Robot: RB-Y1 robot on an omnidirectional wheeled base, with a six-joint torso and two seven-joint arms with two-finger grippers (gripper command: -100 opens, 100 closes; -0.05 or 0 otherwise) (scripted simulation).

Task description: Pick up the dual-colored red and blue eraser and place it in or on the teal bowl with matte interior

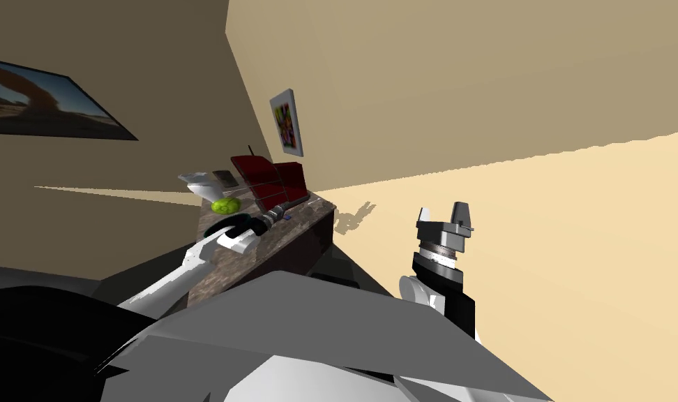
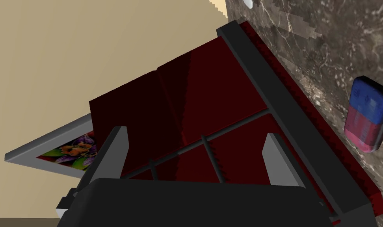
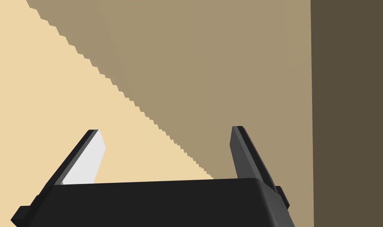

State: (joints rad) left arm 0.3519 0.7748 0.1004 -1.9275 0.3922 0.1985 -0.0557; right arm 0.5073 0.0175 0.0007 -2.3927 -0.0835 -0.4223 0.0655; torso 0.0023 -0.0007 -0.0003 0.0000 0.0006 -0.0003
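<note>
- The dark bowl (image 1: 222, 225) is being partly covered by the left forearm (image 1: 184, 269) in the head view. Its colour and inside are hard to make out there.
- The red and blue eraser (image 2: 366, 114) is being shown lying flat on the dark marbled surface (image 2: 336, 47). It is off to one side of the left jaws, outside their gap and untouched.
- In the head view the eraser is being reduced to a tiny speck near the tips of the left jaws, too small to read.
- The left jaws are being held apart with nothing between them, low over the surface.
- A dark red rack (image 2: 210, 102) with black bars is being faced directly by the left jaws. Its lower part is being cut off by the gripper's dark body, and the eraser is lying near its black-framed edge.
- The right jaws are being held apart and empty, raised at the robot's right over the floor (image 1: 575, 230) and well apart from the surface.
- A green round thing (image 1: 225, 205) and a white thing (image 1: 199, 183) are being seen beyond the bowl. What they are cannot be told.
- A framed picture (image 2: 64, 151) on the wall is being partly hidden behind the rack.
</note>
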